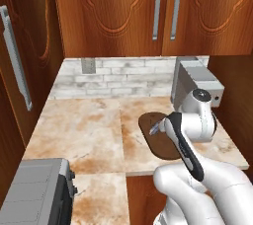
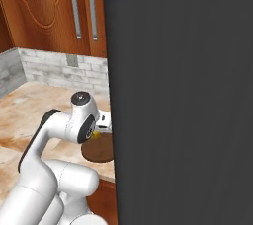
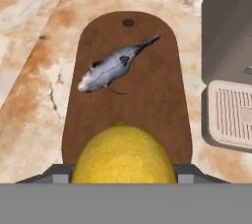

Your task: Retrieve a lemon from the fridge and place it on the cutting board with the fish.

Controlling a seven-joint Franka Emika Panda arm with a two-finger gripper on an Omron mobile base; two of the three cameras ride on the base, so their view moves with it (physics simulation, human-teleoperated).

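- Marbled beige countertop is spreading under the hand, below brown wooden cabinets and a pale brick backsplash.
- Gripper is holding its 2 fingers clamped on the lemon, which is bulging up between them.
- Just beyond the fingers, the cutting board is lying flat on the counter.
- Farther along the board, the fish is lying diagonally.
- Off to one side of the fingers, a grey appliance is standing beside the board.
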